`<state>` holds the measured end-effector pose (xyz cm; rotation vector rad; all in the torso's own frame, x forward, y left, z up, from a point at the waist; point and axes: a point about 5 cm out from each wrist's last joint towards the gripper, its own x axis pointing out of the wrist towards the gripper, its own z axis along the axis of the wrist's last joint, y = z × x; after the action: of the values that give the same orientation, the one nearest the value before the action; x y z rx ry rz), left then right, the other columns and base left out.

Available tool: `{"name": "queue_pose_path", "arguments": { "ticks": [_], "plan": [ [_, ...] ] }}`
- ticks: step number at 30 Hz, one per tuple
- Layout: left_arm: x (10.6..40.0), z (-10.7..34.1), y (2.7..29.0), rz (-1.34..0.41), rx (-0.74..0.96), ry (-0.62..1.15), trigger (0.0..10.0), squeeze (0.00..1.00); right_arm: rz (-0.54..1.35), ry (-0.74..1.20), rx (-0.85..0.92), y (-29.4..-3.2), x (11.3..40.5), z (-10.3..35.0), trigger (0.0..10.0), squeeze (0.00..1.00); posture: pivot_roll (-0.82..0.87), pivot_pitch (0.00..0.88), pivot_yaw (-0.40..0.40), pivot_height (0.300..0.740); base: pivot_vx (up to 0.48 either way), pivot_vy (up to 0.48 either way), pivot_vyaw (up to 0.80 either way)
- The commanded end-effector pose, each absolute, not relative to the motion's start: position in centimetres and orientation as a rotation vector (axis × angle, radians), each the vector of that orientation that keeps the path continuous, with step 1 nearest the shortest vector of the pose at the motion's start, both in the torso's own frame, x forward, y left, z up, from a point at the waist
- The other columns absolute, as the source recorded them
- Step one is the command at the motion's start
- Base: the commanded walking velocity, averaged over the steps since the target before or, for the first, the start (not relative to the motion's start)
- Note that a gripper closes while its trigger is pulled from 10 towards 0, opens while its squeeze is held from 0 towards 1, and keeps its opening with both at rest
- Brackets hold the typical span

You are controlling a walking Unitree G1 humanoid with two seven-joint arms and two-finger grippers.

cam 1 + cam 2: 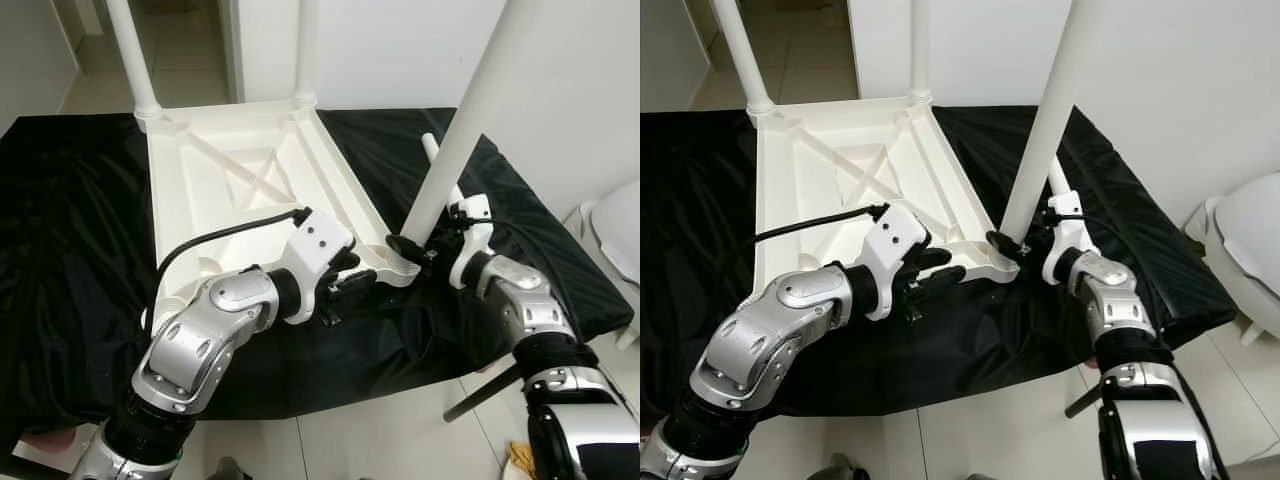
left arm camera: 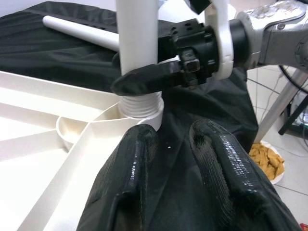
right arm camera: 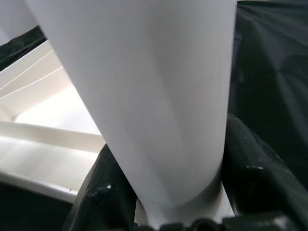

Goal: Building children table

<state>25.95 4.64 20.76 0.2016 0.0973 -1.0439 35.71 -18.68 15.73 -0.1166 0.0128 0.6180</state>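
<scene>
Black cloth (image 1: 70, 230) covers the low surface that carries everything. On it, from the back edge toward the front right, lies the white plastic tabletop (image 1: 215, 185) upside down, its ribbed underside facing up. Two legs already stand in the far corner sockets: the far left leg (image 1: 132, 55) and the far right leg (image 1: 306, 50). A third leg (image 1: 470, 115) stands, tilted somewhat, in the tabletop's near right corner socket (image 2: 139, 108), with its threaded end partly showing above the collar. A spare leg (image 2: 79, 32) lies on the cloth behind that corner.

At the base of the third leg, the right gripper (image 1: 412, 247) pinches the tube between its two black fingers. The left gripper (image 1: 345, 280) hovers above the tabletop's near edge just beside the same corner; its fingers (image 2: 132, 178) are slightly spread and hold nothing.

The step in hand looks like seating the third leg. Next, it probably needs to be straightened and turned down until the thread disappears, with the tabletop held against twisting.
</scene>
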Motion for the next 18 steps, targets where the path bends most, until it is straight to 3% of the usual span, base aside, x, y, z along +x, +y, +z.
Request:
{"name": "queue_pose_path", "arguments": {
  "ticks": [1,18],
  "plan": [
    [25.4,20.8,4.3,-1.088,0.199,0.098,10.0,0.00,0.518,0.026,-0.060,-18.4,35.6,15.1,0.0,0.00,-0.04,0.055,-0.037,0.740,0.000,0.000,0.00],
    [25.1,20.5,4.2,-1.111,0.199,0.117,10.0,0.00,0.171,-0.005,0.091,-15.3,34.0,14.3,0.0,0.00,-0.05,0.064,-0.035,0.740,0.000,0.000,0.00]
  ]
}}
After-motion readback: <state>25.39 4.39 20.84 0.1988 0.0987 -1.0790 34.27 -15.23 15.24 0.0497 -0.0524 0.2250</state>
